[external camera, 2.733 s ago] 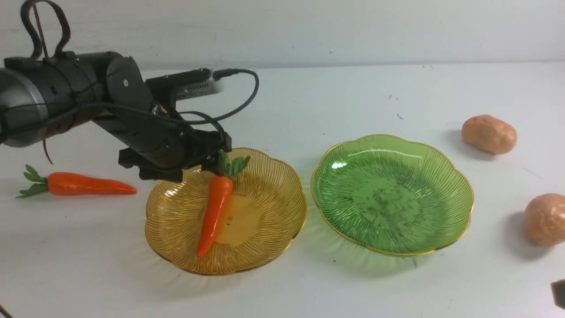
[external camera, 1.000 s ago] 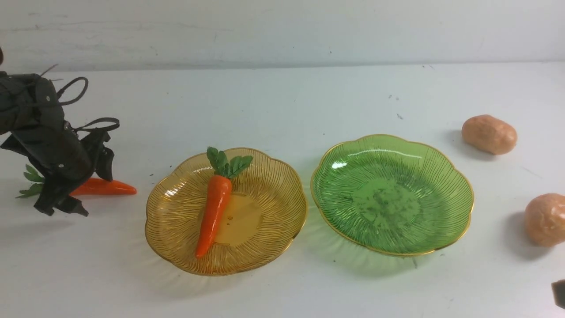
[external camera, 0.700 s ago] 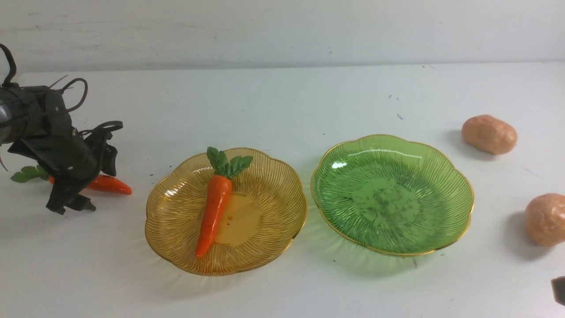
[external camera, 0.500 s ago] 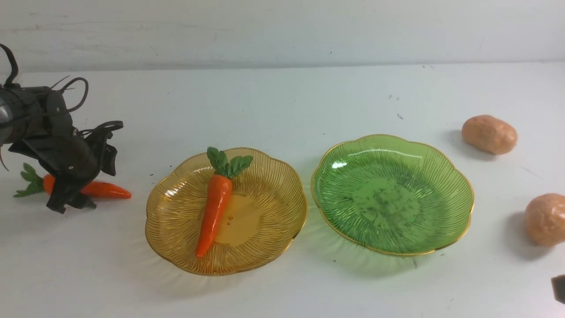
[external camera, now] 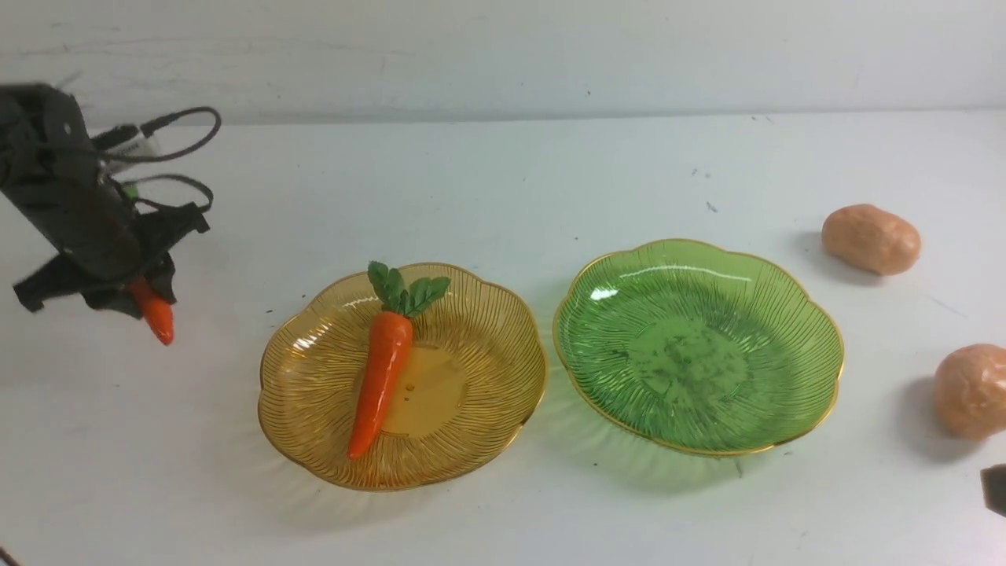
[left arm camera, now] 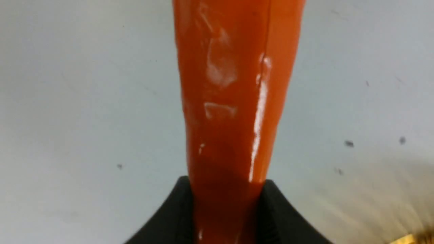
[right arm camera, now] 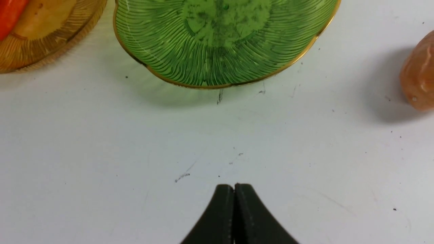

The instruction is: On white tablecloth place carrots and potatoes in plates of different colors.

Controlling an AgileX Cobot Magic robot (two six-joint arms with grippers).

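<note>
My left gripper [external camera: 130, 287] is shut on an orange carrot [external camera: 156, 313] and holds it above the white tablecloth [external camera: 503, 181], left of the amber plate [external camera: 487, 409]. In the left wrist view the carrot [left arm camera: 234, 101] sits between the black fingers [left arm camera: 284, 217]. The other carrot [external camera: 383, 369] lies in the amber plate. The green plate [external camera: 786, 330] holds nothing. Two potatoes [external camera: 871, 238] [external camera: 971, 390] lie on the cloth to its right. My right gripper [right arm camera: 234, 189] is shut and empty, over bare cloth near the green plate [right arm camera: 217, 44].
In the front view a dark part of the right arm [external camera: 994, 489] shows at the lower right edge. A pale wall runs along the back of the table. The nearer potato [right arm camera: 418, 73] shows at the edge of the right wrist view.
My left gripper left the amber plate, closed on the carrot lying on the cloth at the left, and has lifted it, tip down. The right arm has moved slightly.
</note>
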